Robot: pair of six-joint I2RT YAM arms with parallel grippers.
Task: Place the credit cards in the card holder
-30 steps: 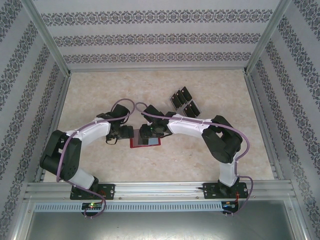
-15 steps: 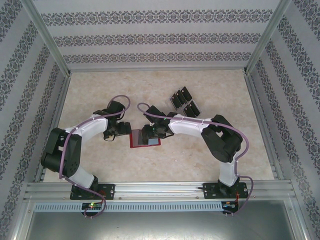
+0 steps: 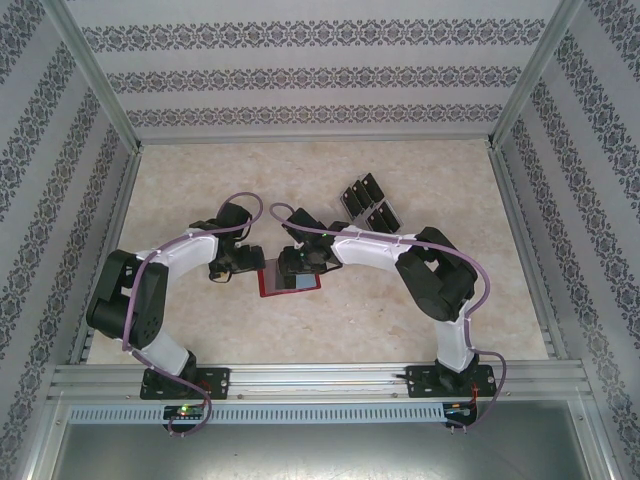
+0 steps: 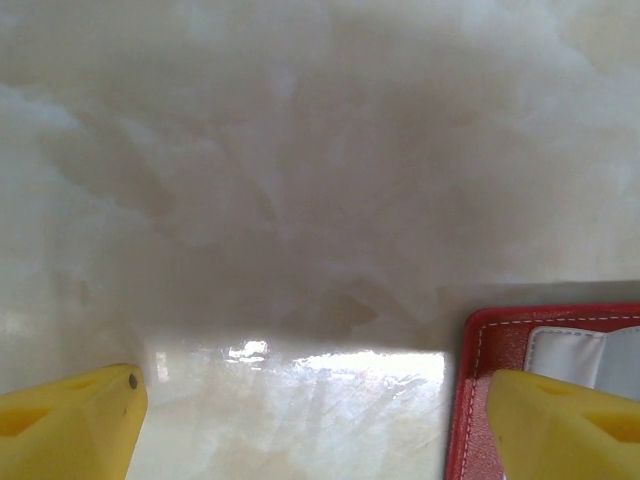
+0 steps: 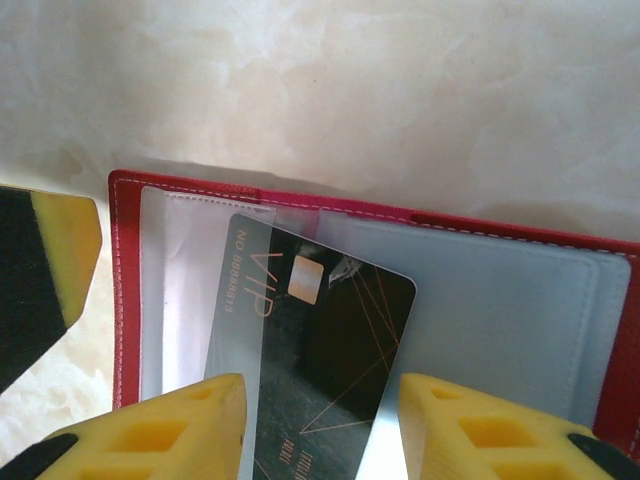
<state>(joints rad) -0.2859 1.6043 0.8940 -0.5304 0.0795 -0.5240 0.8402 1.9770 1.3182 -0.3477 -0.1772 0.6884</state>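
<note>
- The table (image 3: 400,310) has a pale marbled top, with patterned walls on three sides.
- The left arm (image 3: 170,262) reaches in towards the middle of the table. The left claw (image 4: 315,425) stands wide apart with nothing between its yellow fingers but bare table. One finger (image 4: 560,425) overlaps the wallet's red corner; I cannot tell whether it presses on it.
- The right arm (image 3: 400,255) bends in from the other side. The right claw (image 5: 320,430) is over the wallet, part open above a black card.
- The rack (image 3: 368,203) stands towards the back right of the table, well apart from both claws, with several black cards (image 3: 360,190) upright in it.
- The wallet (image 5: 520,300) lies open and flat at the middle of the table, between the two claws, red border around grey pockets.
- The card under the right claw is tilted, with "VIP" lettering and a small chip showing. Its top end lies over the wallet's left-hand pocket in the right wrist view; whether it has entered the pocket I cannot tell.
</note>
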